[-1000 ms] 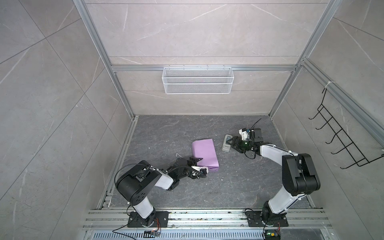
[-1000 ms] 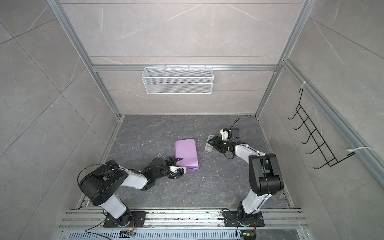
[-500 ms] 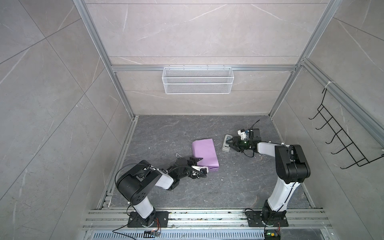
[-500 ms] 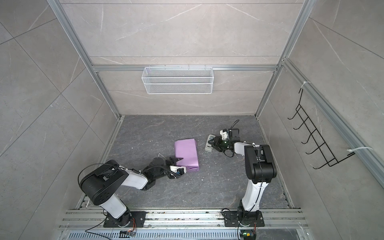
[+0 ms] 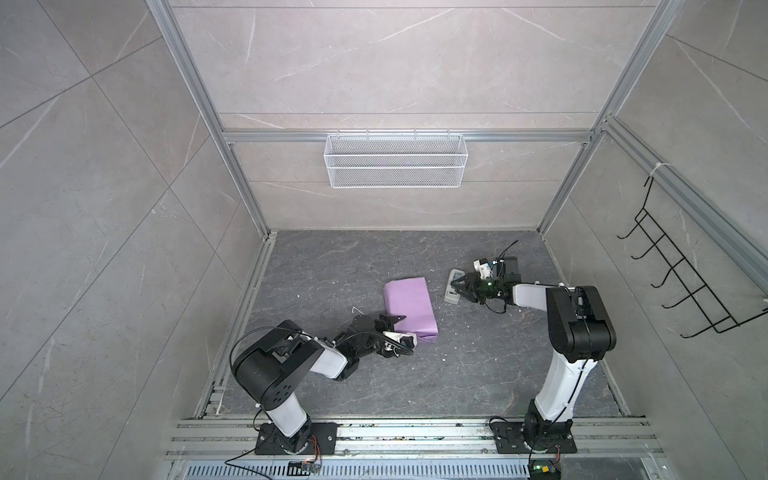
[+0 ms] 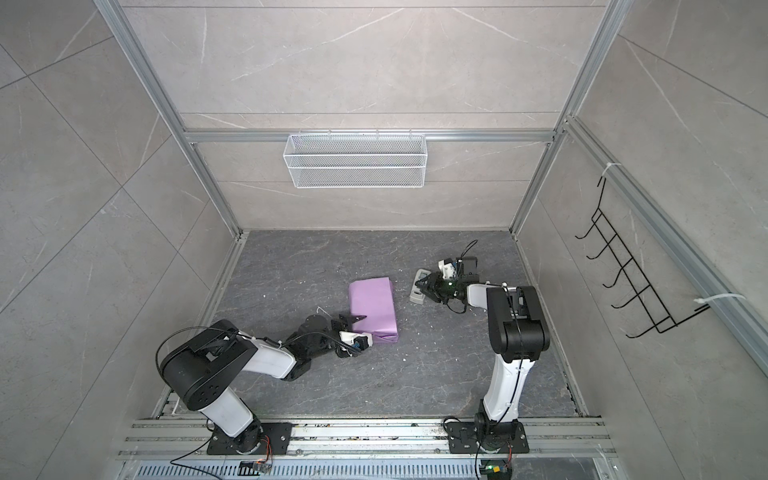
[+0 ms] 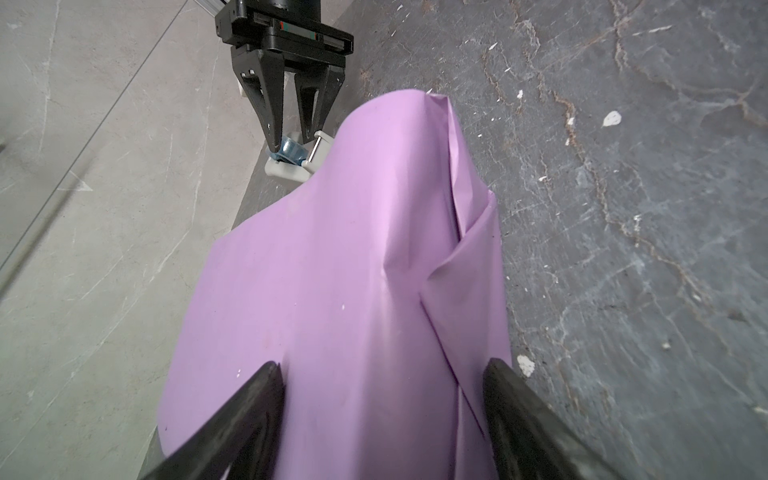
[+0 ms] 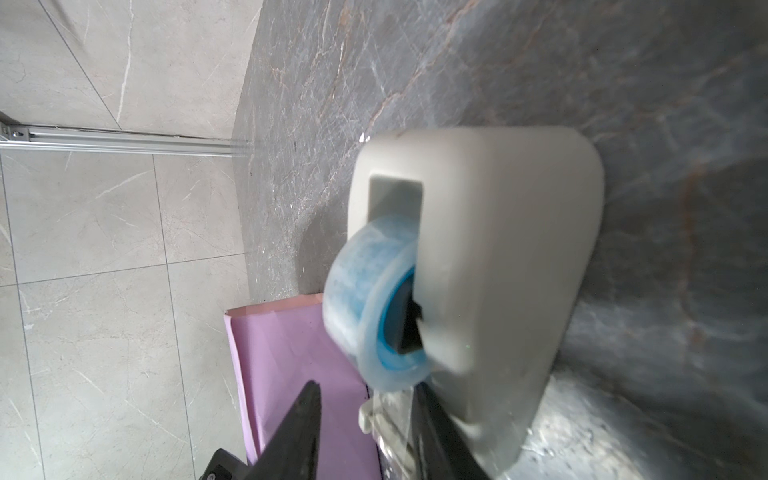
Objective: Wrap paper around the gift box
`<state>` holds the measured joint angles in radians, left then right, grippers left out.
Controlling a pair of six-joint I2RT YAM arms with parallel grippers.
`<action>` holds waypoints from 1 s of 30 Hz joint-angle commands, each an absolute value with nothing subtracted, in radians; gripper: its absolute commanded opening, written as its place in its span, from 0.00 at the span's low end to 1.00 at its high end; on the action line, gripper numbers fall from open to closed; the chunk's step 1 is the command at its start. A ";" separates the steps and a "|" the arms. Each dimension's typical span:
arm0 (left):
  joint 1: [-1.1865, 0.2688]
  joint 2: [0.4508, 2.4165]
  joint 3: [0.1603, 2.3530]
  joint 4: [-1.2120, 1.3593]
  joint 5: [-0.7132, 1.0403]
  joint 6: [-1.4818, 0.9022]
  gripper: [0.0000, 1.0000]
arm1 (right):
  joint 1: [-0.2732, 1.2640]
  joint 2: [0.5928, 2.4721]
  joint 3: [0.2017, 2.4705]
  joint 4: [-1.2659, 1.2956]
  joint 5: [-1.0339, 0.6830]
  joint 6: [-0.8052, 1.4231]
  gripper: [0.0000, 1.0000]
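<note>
We see the paper [image 5: 409, 307] folded into a parcel mid-tabletop [image 5: 457, 374] | left claw [image 7: 382, 370] spread over its 7 o'clock end | right claw [image 7: 291, 139] narrowly parted at the tape dispenser [image 5: 452, 287], 2 o'clock of the parcel, pinch unclear

paper [image 5: 409, 305] lilac; dispenser [image 8: 498, 249] grey-white; tape roll [image 8: 365, 291] translucent blue; floor [image 5: 415, 374] dark grey, pale-veined; wire basket [image 5: 395, 166] white.

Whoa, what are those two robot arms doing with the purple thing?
They're wrapping a present. The paper is already folded into a parcel, so the box inside can't be seen. The left gripper sits open over the parcel's near end, seemingly holding it down. The right gripper is at the tape dispenser, with its jaws around the loose end of the tape, probably to pull off a piece.
</note>
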<state>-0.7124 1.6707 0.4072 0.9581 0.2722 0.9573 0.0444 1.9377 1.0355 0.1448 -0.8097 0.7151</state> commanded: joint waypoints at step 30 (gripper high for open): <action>-0.703 1.698 0.410 0.899 0.273 0.920 0.77 | 0.063 2.040 1.052 0.043 -0.794 0.716 0.35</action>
